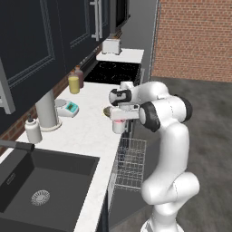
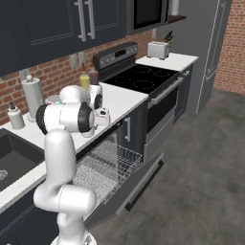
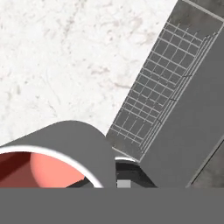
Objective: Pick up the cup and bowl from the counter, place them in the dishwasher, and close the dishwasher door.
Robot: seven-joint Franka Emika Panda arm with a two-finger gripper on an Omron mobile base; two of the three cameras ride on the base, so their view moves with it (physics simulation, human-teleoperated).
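My gripper (image 1: 119, 118) is shut on the small white cup (image 1: 118, 126), whose red-orange top shows just under the hand, right at the front edge of the white counter (image 1: 86, 131). In the hand view the cup (image 3: 65, 148) sits close at the lower left, its red inside showing. The tan bowl (image 1: 107, 111) rests on the counter just behind the hand, partly hidden by it. Below and to the right, the dishwasher's grey wire rack (image 1: 131, 163) is pulled out over the lowered door (image 2: 139, 184). The rack (image 3: 162, 87) looks empty.
A black sink (image 1: 41, 181) lies at the near left, with a white soap bottle (image 1: 32, 129), a paper towel roll (image 1: 47, 111) and a small scale (image 1: 68, 108) behind it. A yellow bottle (image 1: 74, 84), the stove (image 1: 113, 71) and a toaster (image 1: 111, 46) stand farther along.
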